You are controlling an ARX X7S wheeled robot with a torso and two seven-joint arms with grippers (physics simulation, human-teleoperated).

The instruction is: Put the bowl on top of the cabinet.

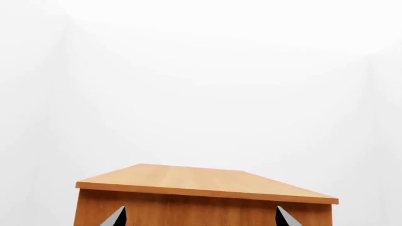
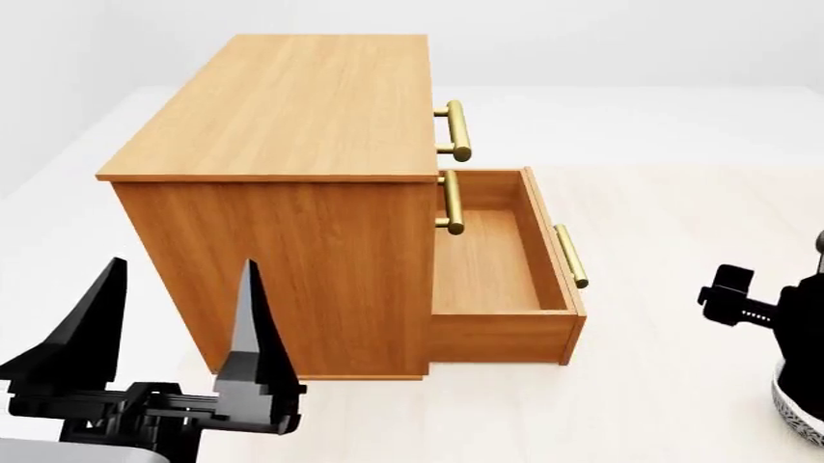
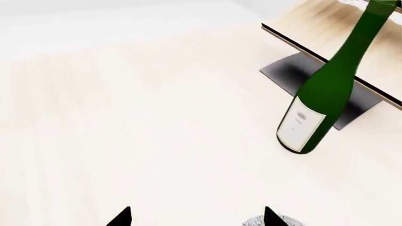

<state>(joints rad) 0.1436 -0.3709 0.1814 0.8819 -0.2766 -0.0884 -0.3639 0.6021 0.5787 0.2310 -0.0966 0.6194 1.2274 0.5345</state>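
The bowl (image 2: 798, 410) is cut off at the right edge – only patterned rim shows. The cabinet (image 2: 289, 116) stands upright, long axis running near-to-far. Left tool (image 2: 174, 333) gapes empty; right tool (image 3: 195, 217) spread, grip untellable.

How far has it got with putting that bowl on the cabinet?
Nothing looks done: the orange-brown wooden cabinet has a bare top. The small blue-grey patterned bowl sits beside the open right gripper, ungrasped; the left gripper is open too. Grasping, lifting and placing remain.

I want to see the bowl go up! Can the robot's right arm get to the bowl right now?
Probably yes. The bowl sits on the floor just below the right gripper, whose jaws are open, and nothing lies between them. The green bottle stands off to the side.
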